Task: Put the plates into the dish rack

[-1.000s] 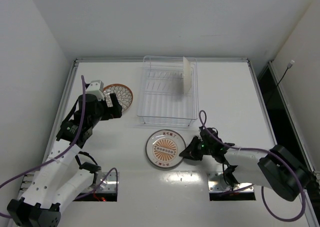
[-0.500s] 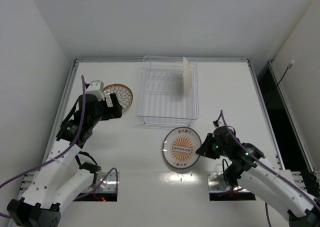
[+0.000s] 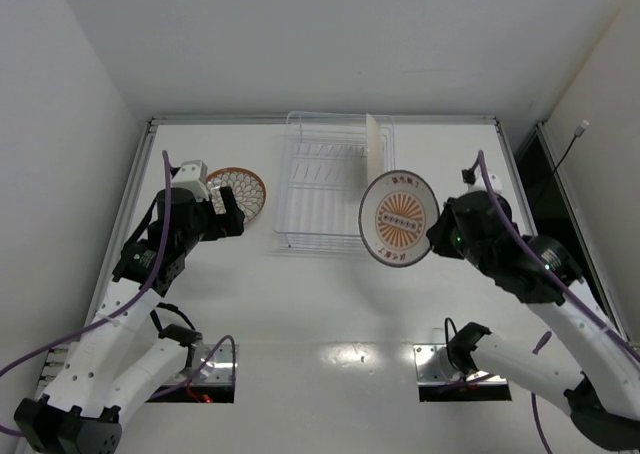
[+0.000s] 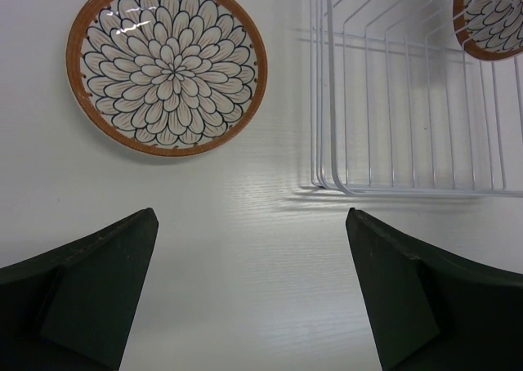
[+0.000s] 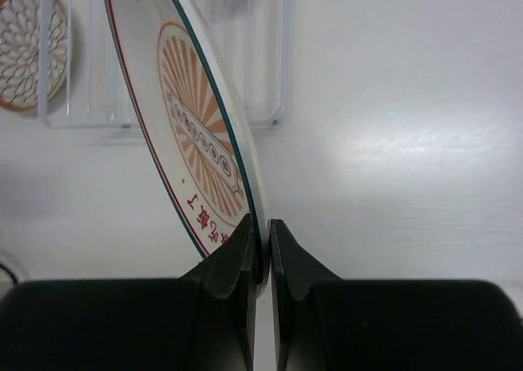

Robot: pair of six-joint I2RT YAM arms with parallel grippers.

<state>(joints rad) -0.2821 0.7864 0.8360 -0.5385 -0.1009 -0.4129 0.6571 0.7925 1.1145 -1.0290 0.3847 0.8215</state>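
My right gripper [image 3: 437,236] is shut on the rim of the sunburst plate [image 3: 400,217] and holds it tilted on edge in the air, over the dish rack's [image 3: 335,184] near right corner. In the right wrist view the fingers [image 5: 245,261] pinch the plate's [image 5: 196,134] lower rim, with the rack [image 5: 245,60] behind it. One lattice plate [image 3: 240,192] lies flat on the table left of the rack. Another [image 3: 376,152] stands upright in the rack's far right part. My left gripper [image 3: 228,214] is open and empty, just near the flat plate [image 4: 167,66], beside the rack [image 4: 392,101].
The white table ends at raised edges on the left [image 3: 135,189] and right [image 3: 512,174]. Walls rise on both sides. The arm mounts [image 3: 440,364] sit at the near edge. A lattice plate [image 5: 29,44] shows at the top left of the right wrist view.
My right gripper has lifted the sunburst plate off the table and carried it up and away, from the near middle to the rack's near right corner. The left arm has not moved.
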